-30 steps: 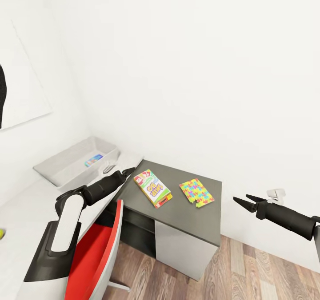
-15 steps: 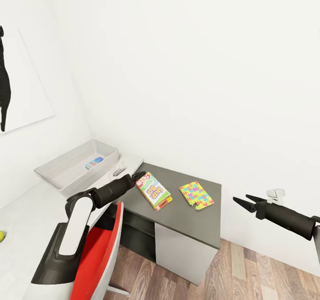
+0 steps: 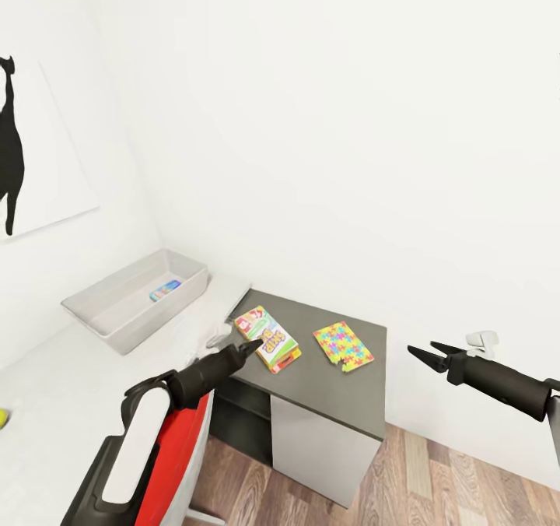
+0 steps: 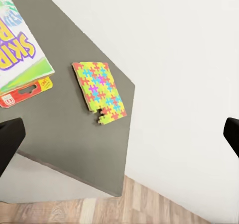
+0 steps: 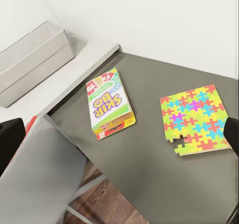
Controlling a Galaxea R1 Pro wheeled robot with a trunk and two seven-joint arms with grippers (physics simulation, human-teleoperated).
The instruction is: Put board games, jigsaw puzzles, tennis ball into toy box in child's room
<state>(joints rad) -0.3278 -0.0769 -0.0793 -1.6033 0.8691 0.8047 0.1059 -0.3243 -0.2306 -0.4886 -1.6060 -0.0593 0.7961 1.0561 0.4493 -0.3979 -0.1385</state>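
Room: white walls, wood floor, L-shaped table (image 3: 327, 386) with dark-grey section joined to light-grey top; black cat picture (image 3: 11, 152) on the wall.
Toy box: toy box (image 3: 117, 320) sits on light-grey top near wall corner, small blue board game (image 3: 166, 289) already lying inside.
Skip-Bo: Skip-Bo box (image 3: 267, 338) flat on dark-grey top, near the seam with the light-grey part; long axis runs diagonally, roughly from toy-box side toward table's front edge.
Puzzle: jigsaw puzzle (image 3: 343, 345) flat on dark-grey top, beside Skip-Bo box, apart from it, on the side away from toy box.
Tennis ball: yellow-green sliver (image 3: 3, 415) at picture edge on light-grey top, likely the ball.
Key relation: left gripper (image 3: 250, 346) tip just beside Skip-Bo box's near long edge, pointing at it; left arm clearly nearer.
Left gripper state: jaws spread in wrist view, holding nothing.
Right gripper: right gripper (image 3: 427, 352) off past table end, over floor, well apart from puzzle; fingers parted, empty.
Counts: board games seen 2; puzzles seen 1; ball 1 partly; toy box 1.
Chair: red chair (image 3: 167, 464) under left arm.
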